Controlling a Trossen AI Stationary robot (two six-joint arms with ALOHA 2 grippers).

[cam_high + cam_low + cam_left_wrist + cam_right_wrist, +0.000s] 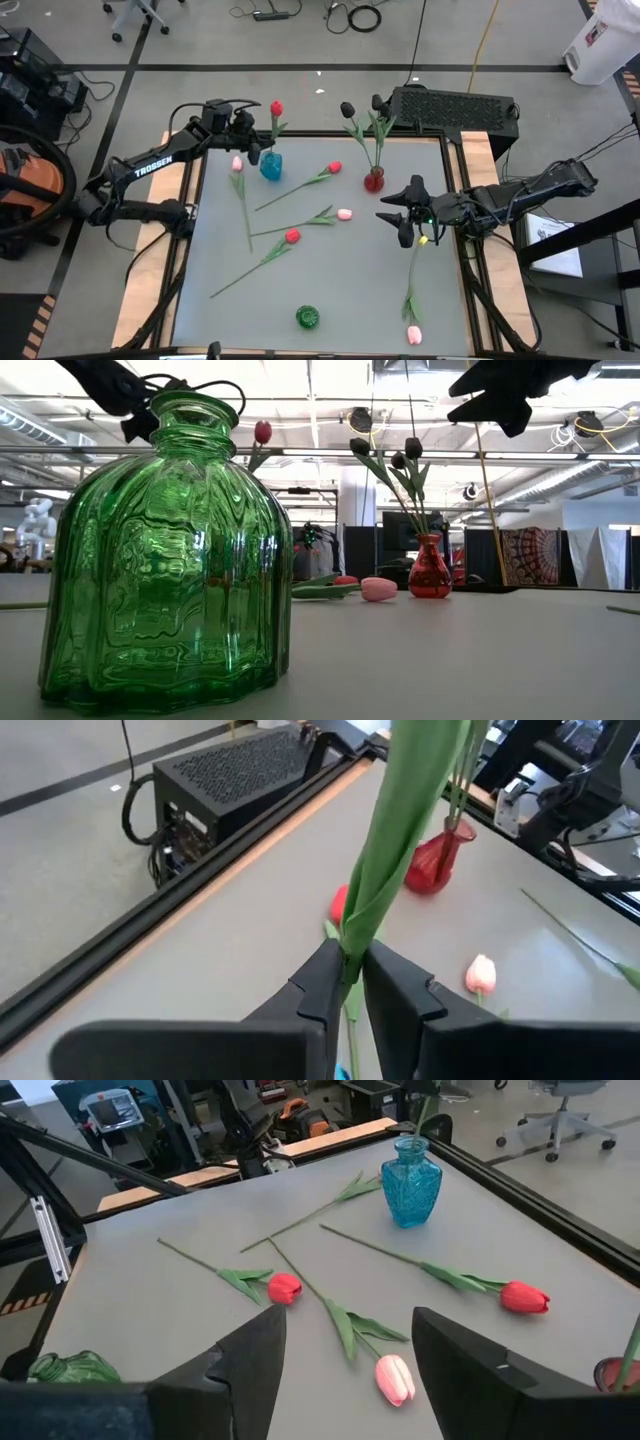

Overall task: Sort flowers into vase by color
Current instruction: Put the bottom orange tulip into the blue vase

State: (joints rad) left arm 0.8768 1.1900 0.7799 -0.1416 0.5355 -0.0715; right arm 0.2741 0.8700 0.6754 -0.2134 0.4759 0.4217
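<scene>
Left wrist view showed my left gripper (pixel 350 982) pinched onto the green stem and leaf of a red tulip (pixel 276 108), fingers nearly together with only the stem between them. From above, that gripper (pixel 250 135) sat at the far left of the table, just beside the blue vase (pixel 271 166). The tulip stood roughly upright there, head on top, its stem running down toward the vase mouth; I could not tell whether the stem end was inside.

My right gripper (pixel 405 213) hung over the right side of the table with its fingers spread wide and nothing between them.

The red vase (pixel 374 180), far and right of centre, held three black tulips (pixel 347 109), their stems upright and heads fanning apart. The green vase (pixel 307 318) stood at the near edge; I could not make out any stem in it.

Loose flowers lay flat on the table (pixel 340 300). A pink tulip (pixel 237 164) lay near the blue vase, head far, stem running toward the near edge. A second red tulip (pixel 334 167) lay at centre, head to the far right, stem slanting near-left. Another pink tulip (pixel 344 214) and a third red tulip (pixel 292 236) lay the same way, closer in. A last pink tulip (pixel 413 334) lay near right, head toward the near edge.
</scene>
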